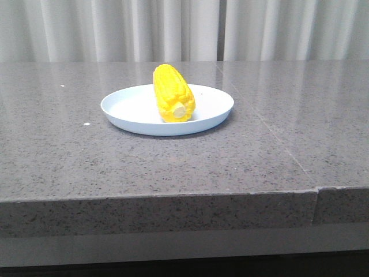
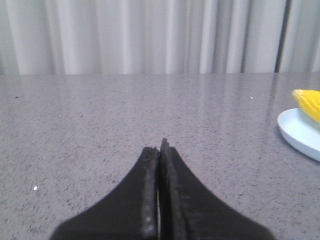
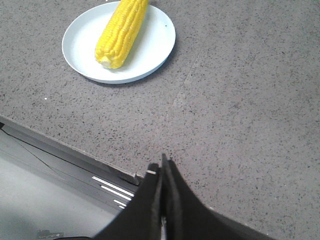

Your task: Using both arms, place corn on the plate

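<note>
Left tool (image 2: 159,145): two dark angular fingers pressed flat together, tips meeting in a point, nothing between them. Inner faces look rough and pitted. It sits well above the desk (image 2: 125,125).

Right tool (image 3: 163,162): same form, fingers pressed together, empty. It is above the near edge of the desk (image 3: 240,100).

Corn (image 1: 172,93): one ear, bright yellow, glossy, regular rows of kernels, pale cream stub end facing the front camera. It lies on the plate (image 1: 130,112), running from the near part of the plate toward the far rim. Well apart from both tools: ahead of the right tool (image 3: 122,32), off to the side of the left tool (image 2: 310,104).

Plate: one, round, shallow, pale bluish-white, low raised rim, smooth finish (image 3: 150,50) (image 2: 300,132).

Desk: grey speckled stone-like surface, slightly reflective, with a thin seam line (image 1: 277,144). Pale pleated curtain (image 1: 115,29) behind.

No readable writing or labels seen.
</note>
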Tool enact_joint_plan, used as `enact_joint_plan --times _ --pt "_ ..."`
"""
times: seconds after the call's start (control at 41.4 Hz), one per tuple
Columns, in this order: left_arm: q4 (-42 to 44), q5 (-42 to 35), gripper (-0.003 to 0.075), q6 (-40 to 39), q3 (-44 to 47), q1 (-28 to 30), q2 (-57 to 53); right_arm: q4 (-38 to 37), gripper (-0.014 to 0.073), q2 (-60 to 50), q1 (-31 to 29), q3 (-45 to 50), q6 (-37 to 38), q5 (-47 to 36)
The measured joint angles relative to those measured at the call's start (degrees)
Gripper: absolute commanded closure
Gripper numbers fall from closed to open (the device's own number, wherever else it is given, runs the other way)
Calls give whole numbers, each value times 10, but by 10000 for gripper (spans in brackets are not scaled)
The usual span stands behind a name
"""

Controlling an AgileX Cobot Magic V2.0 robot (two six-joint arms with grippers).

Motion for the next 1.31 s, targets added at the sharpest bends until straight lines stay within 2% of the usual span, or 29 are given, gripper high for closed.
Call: enact_joint_plan --times 0.169,0.435,1.306 --pt "11 -44 740 0 18 2 0 0 713 0 0 0 0 0" --pt "37 -46 740 0 18 2 0 0 713 0 0 1 0 0" --pt "37 -48 740 0 18 2 0 0 713 0 0 1 0 2"
